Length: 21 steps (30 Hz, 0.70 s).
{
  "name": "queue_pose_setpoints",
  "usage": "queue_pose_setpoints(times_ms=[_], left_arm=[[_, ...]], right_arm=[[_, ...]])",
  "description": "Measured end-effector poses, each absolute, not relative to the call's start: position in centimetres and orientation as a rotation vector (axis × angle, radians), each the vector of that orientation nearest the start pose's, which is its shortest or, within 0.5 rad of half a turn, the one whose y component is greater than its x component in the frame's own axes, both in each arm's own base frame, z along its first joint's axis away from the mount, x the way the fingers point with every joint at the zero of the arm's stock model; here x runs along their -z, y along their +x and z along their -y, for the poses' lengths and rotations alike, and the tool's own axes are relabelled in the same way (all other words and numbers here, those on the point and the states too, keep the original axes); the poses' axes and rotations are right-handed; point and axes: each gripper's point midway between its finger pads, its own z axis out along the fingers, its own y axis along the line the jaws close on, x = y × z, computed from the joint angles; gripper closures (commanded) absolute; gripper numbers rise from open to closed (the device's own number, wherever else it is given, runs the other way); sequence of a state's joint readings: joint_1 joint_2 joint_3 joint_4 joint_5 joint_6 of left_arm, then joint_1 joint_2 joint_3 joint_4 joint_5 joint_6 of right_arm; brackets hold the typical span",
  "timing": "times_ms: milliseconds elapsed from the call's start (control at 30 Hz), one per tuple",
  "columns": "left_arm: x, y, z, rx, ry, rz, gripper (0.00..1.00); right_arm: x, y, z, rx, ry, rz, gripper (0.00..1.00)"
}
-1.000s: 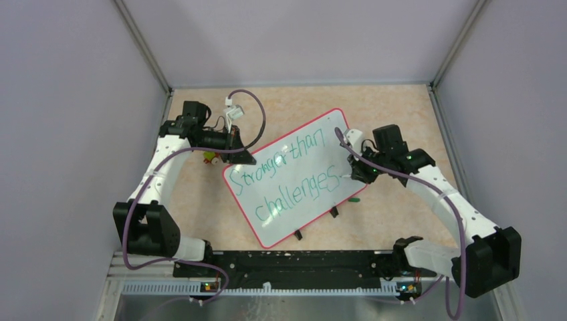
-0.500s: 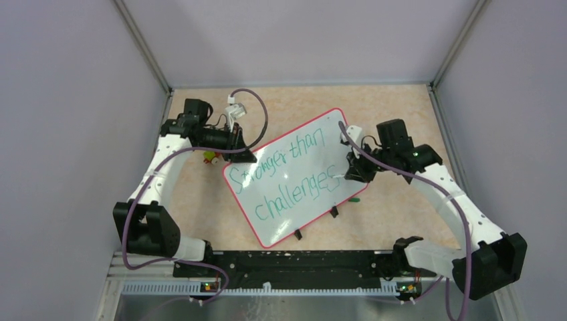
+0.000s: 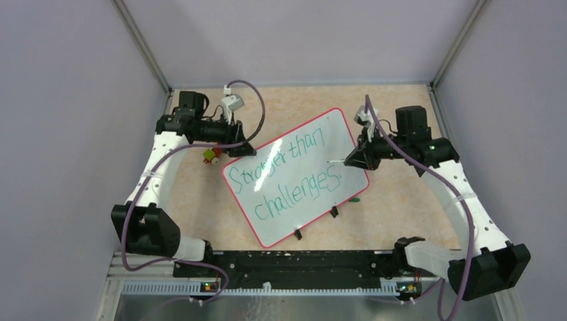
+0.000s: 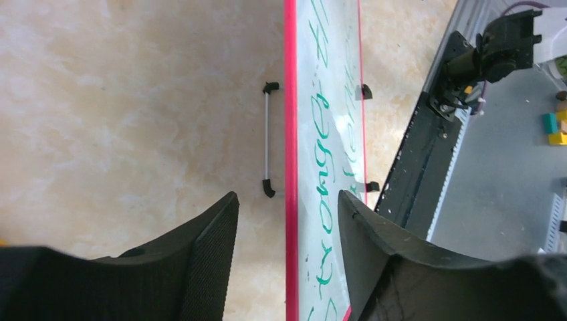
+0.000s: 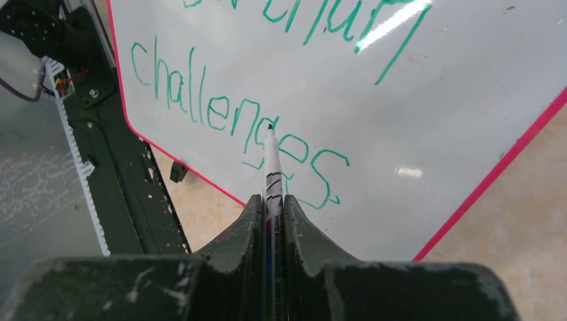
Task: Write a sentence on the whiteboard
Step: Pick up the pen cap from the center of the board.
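Two lines of thin green cursive handwriting [image 3: 287,175], reading "Stronger than challenges", run across the large glossy white rectangular whiteboard [image 3: 302,219] with its thin red-pink rim. The board stands propped at a slant and skewed at the centre of the top view, on the beige speckled tabletop [image 3: 401,207]. Small black clips [image 3: 299,234] stick out from its lower right edge.

The board looks thin, stiff and light, and its slick face probably slides easily under a pushing pen. Fresh ink would likely smear at a touch. The safest hold therefore seems to be the rim or a corner, well off the letters.

Right of centre in the top view, the right gripper [image 3: 354,159] is clamped narrowly around a slim white board marker [image 5: 273,167]. Its dark tip points over the end of "challenges". The tip does not touch the surface; it is clearly raised.

At the board's upper left corner, the left gripper [image 3: 244,150] stands wide. In its wrist view the fingers [image 4: 214,247] sit on either side of the red rim with no visible contact. The writing looks complete, or nearly so.
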<state>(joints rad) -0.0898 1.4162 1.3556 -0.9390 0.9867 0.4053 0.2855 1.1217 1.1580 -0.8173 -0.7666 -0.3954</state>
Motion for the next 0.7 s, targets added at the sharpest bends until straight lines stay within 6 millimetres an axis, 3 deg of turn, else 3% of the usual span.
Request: queue_pose_setpoints(times_ms=[133,267,400,467,533,633,700], left_arm=[[-26.3,29.9,15.8,0.998,0.872,-2.042,0.34],[-29.5,32.4,15.3,0.886,0.879,-1.981,0.34],[-34.9,34.6,16.1,0.775,0.954,-1.856,0.35],[-36.6,34.7,18.1,0.752,1.025,-1.792,0.36],[-36.6,33.9,20.6,0.766,1.103,-1.763,0.38],[-34.5,31.9,25.6,0.814,1.256,-1.755,0.38],[-32.1,30.6,29.2,0.831,1.37,-1.764,0.39]], right_arm=[[-25.7,24.1,-17.2,-0.882,-0.953,-1.936,1.0],[-27.5,26.2,-14.9,-0.919,-0.765,-1.914,1.0],[-29.0,28.9,-11.4,-0.907,-0.551,-1.889,1.0],[-29.1,29.9,-9.8,-0.895,-0.452,-1.888,1.0],[-28.9,30.6,-8.6,-0.897,-0.363,-1.885,1.0],[-28.9,31.7,-6.5,-0.901,-0.225,-1.871,1.0],[-29.1,32.2,-5.4,-0.903,-0.157,-1.857,1.0]])
